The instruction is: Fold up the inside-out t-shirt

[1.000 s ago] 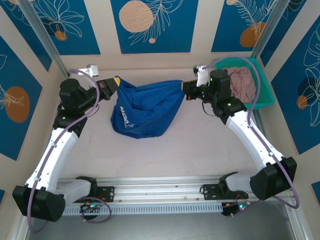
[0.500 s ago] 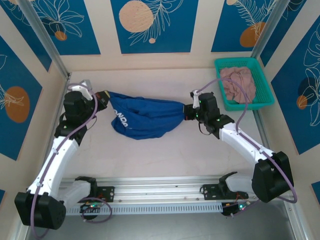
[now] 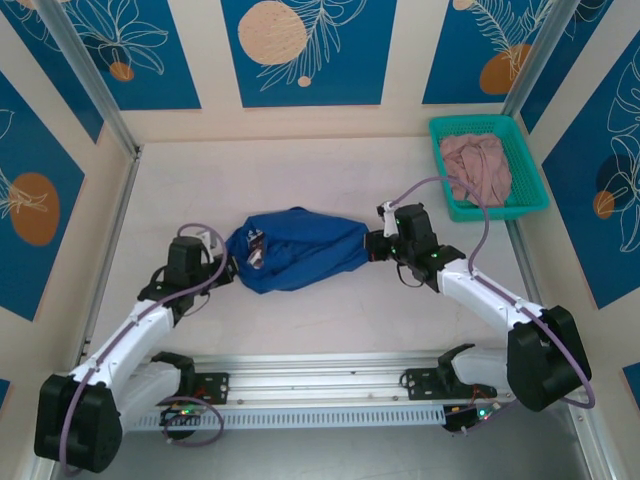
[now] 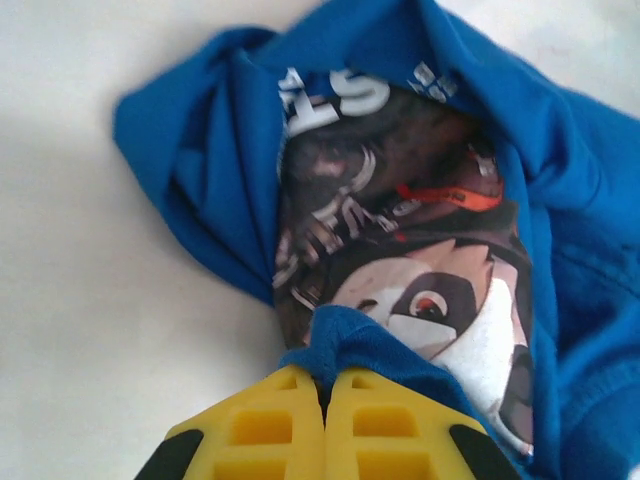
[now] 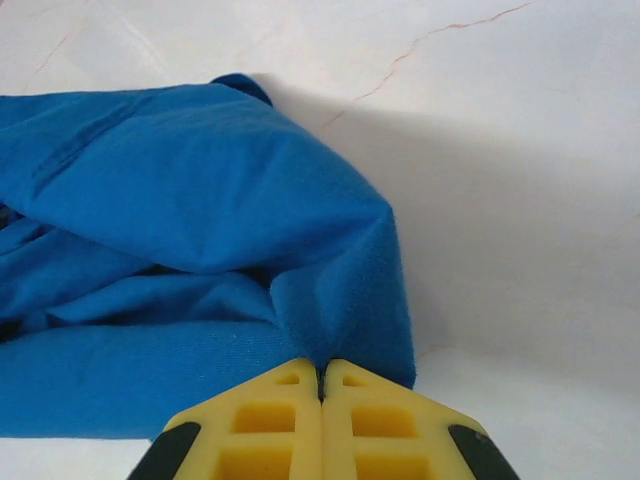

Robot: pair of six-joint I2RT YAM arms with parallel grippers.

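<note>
Locate the inside-out t-shirt [image 3: 295,250] as a bunched royal-blue heap lying on the tabletop [image 3: 300,170]. It is crumpled rather than flat, and it spans the gap between the two grippers. At the t-shirt's left end the cloth opens onto a printed graphic [image 4: 400,260]. The left wrist view shows white letters above a cartoon animal face.

Check the left gripper [image 3: 232,268] at the t-shirt's left end. Its yellow fingers are pressed together on a fold of blue cloth, which bulges out just above the fingertips in the left wrist view [image 4: 323,385].

Check the right gripper [image 3: 372,245] at the t-shirt's right end. Its fingers are likewise together, clamped on a corner of the cloth that rises from them in the right wrist view [image 5: 321,372].

To the far right of the t-shirt, well apart from it, a green basket [image 3: 488,212] holds a dusty-pink garment [image 3: 478,165]. On the near side of the t-shirt, an aluminium rail [image 3: 320,370] carries both arm bases.
</note>
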